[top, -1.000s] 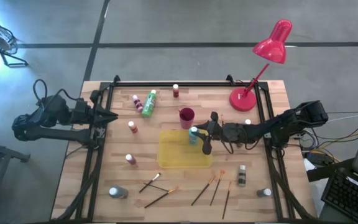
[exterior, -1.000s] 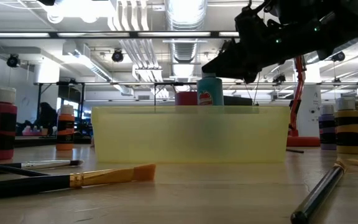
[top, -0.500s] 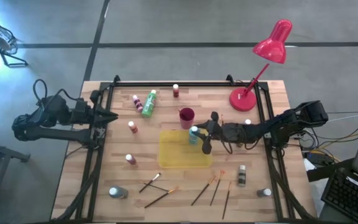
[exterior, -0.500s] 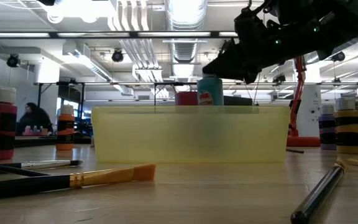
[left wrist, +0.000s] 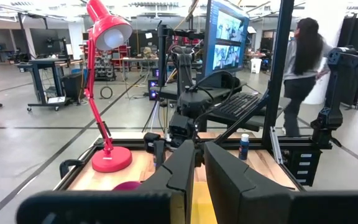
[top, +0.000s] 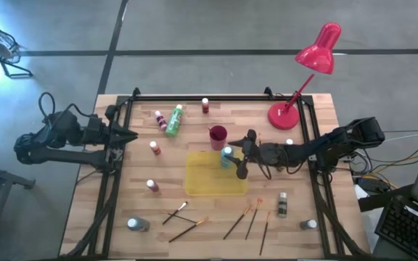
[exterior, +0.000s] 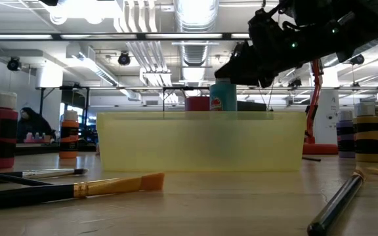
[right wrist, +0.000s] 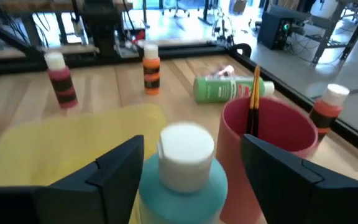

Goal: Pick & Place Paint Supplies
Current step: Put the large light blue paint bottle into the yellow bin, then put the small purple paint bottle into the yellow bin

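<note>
Right jaws: your right gripper [right wrist: 179,168] has its fingers spread either side of the small light-blue paint bottle with a white cap [right wrist: 182,168]. From the wrist view you can't tell if the pads touch it, so call it not pinched.
Bottle place: standing upright in the flat translucent yellow tray [top: 202,183], at its far right corner, just beside the small magenta cup [top: 218,135].
Left jaws: your left gripper [top: 130,135] waits at the table's left edge, fingers pressed close together, holding nothing.
Handling: looks like a light, stiff plastic bottle, probably smooth and a bit slippery. It's tall for its base, so it may tip if nudged. Take it on the body below the cap, not the cap.
Brush handling: thin and light, likely to roll. Pinch mid-handle.
Count, bottles: about ten in the high view, counting the blue one and the green bottle lying on its side [top: 173,119]. Some are too small to be sure of.
Count, brushes: five thin dark-handled brushes, four with orange tips [top: 247,217], on the near side of the table, plus one standing in the cup.
Other: one red desk lamp [top: 307,69] at the far right.
</note>
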Controlling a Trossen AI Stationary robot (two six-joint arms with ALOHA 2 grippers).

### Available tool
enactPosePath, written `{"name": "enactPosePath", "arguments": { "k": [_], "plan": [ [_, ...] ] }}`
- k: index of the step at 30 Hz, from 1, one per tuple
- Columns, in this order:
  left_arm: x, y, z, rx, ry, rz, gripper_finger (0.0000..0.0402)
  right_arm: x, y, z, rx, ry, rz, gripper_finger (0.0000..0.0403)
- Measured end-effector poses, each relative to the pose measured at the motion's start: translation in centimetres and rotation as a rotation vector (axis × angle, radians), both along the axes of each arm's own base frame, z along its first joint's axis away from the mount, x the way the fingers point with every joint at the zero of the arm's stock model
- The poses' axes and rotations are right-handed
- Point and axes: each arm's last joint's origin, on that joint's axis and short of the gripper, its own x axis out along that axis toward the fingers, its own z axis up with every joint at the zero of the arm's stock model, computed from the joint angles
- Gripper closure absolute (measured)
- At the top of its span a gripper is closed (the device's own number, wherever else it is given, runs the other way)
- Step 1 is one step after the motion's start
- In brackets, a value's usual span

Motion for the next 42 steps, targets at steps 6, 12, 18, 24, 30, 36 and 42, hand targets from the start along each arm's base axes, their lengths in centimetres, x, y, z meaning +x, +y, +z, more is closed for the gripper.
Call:
{"name": "enactPosePath", "arguments": {
  "k": [6,12,18,24,30,36,42],
  "plan": [
    [0.0,0.0,0.0,0.000,0.000,0.000,0.0355,-1.0,-0.1,2.2,0.006,-0.062,0.004,0.0121],
    [0.0,0.0,0.0,0.000,0.000,0.000,0.0355,-3.1,-0.3,4.6,0.032,-0.068,-0.002,0.0113],
    [0.0,0.0,0.0,0.000,0.000,-0.001,0.0355,-5.4,-0.5,6.3,0.127,0.012,-0.037,0.0132],
    [0.0,0.0,0.0,0.000,0.000,0.000,0.0355,-7.2,-0.7,7.8,0.213,0.136,-0.094,0.0163],
    [0.0,0.0,0.0,0.000,0.000,0.000,0.0355,-8.2,-0.8,9.1,0.264,0.291,-0.157,0.0187],
    [0.0,0.0,0.0,0.000,0.000,0.000,0.0355,-10.1,-0.9,9.5,0.354,0.501,-0.287,0.0183],
    [0.0,0.0,0.0,0.000,0.000,0.000,0.0355,-12.6,-1.2,9.1,0.428,0.693,-0.461,0.0155]
  ]
}}
